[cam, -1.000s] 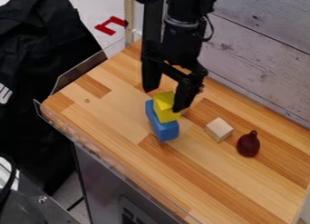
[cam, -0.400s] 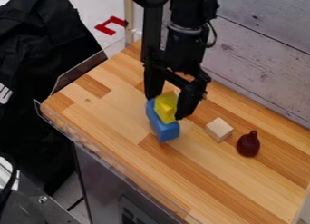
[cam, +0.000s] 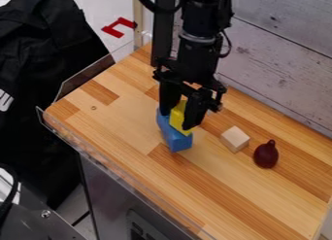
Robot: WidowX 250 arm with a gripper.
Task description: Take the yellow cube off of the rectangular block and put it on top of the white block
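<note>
One black gripper [cam: 177, 121], clasping yellow cube [cam: 177, 117] atop blue block [cam: 179, 141], presumably for lifting; white block [cam: 235, 138], near blue block, as intended base.

My end effector [cam: 177, 119] is showing a matt black finish, looking like plastic, while the yellow cube [cam: 177, 118] and the blue block [cam: 176, 139] are looking smooth, like painted wood. The white block [cam: 235, 138] is showing a matt surface like bare wood, and the dark red object [cam: 266, 155] is looking smooth and slightly glossy. I am seeing smooth, grained wood across the worktop [cam: 227, 185], and a clear plastic guard [cam: 84, 78] is edging it. The plank wall [cam: 279, 54] is looking like rough wood; the black cloth [cam: 48, 59] is looking matt and creased.
</note>
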